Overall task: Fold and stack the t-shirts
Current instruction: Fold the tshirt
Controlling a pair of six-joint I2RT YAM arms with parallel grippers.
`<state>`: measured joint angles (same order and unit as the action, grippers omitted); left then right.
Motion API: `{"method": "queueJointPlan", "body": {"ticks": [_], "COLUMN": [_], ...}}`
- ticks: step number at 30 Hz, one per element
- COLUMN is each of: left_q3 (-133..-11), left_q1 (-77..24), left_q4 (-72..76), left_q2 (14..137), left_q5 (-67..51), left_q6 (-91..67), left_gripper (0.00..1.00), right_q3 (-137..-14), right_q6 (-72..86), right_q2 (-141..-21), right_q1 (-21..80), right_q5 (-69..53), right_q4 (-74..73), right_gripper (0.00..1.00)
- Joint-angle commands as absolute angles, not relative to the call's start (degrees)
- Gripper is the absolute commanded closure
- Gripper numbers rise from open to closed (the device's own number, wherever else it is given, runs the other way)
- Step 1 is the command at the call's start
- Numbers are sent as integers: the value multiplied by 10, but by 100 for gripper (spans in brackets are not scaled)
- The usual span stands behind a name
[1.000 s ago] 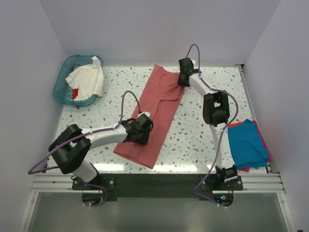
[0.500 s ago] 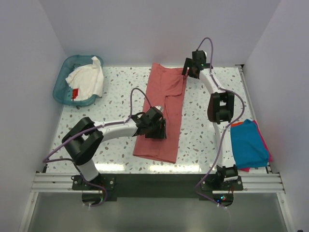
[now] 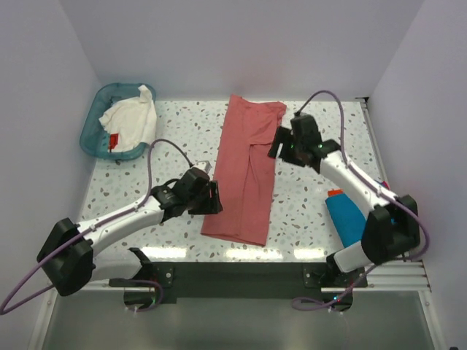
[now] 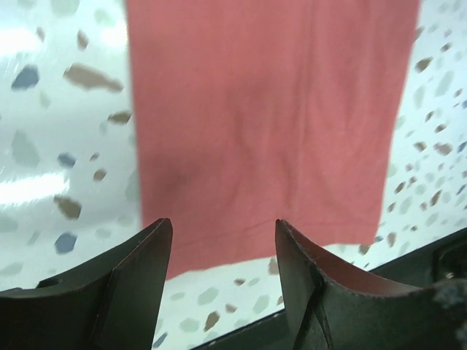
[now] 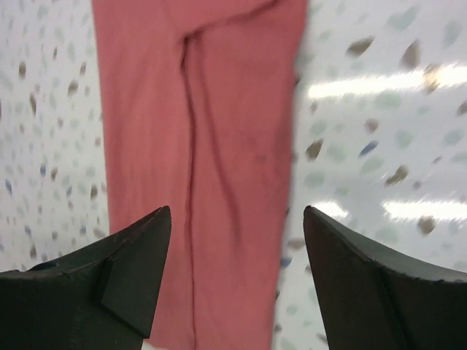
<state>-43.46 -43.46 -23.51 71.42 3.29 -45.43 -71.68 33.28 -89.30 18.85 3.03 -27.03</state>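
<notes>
The salmon-red t-shirt (image 3: 246,171) lies flat on the table as a long narrow strip, folded lengthwise, running from the back edge toward the front. It runs through the left wrist view (image 4: 263,117) and the right wrist view (image 5: 211,146). My left gripper (image 3: 214,197) is open and empty just left of the shirt's lower half. My right gripper (image 3: 281,143) is open and empty at the shirt's upper right edge. A white t-shirt (image 3: 131,120) with a small red tag lies in the teal basket (image 3: 95,120). A folded teal-blue shirt (image 3: 346,219) lies at the right, partly hidden by my right arm.
The teal basket stands at the back left corner. The speckled table (image 3: 175,131) has walls on three sides. An orange-red bit (image 3: 334,192) shows at the top of the folded teal-blue shirt. The table's front rail (image 3: 233,270) runs below the shirt's hem.
Both grippers have let go of the salmon-red shirt and drawn back. The left moved left off the cloth, the right came down from the back edge. The shirt lies straight.
</notes>
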Motion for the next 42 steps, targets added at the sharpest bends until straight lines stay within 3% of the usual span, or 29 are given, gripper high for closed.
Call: {"method": "queueJointPlan", "body": {"ticks": [1,7,11,30,39,42], "left_q3": [-395,-341,-309,-213,-221,-220], "left_q1": [-434,-433,-431,-423,-422,-424], "left_q4": [-279,-274,-261,-105,-121,-129], "left_q2": [667,611,599,632,656,656], "left_q5": [40,33,31,-19,-26,-38], "left_q6": [-461,-460,-460,-464,-470,-472], "left_gripper": [37,37,37,42,56,63], "right_q3": [-613,-423,-389,-243,-212,-198], "right_q6": [401,507,523,683,715,719], "right_q2": [-790,-643,-600,-631,-641,-656], "right_q1": [292,396,419,512,512,514], "right_q5": [52,55,62,22,4,-10], "right_q4": [-266,-321,-338,-190,-151,-128], "right_gripper": [25,31,32,42,53,62]}}
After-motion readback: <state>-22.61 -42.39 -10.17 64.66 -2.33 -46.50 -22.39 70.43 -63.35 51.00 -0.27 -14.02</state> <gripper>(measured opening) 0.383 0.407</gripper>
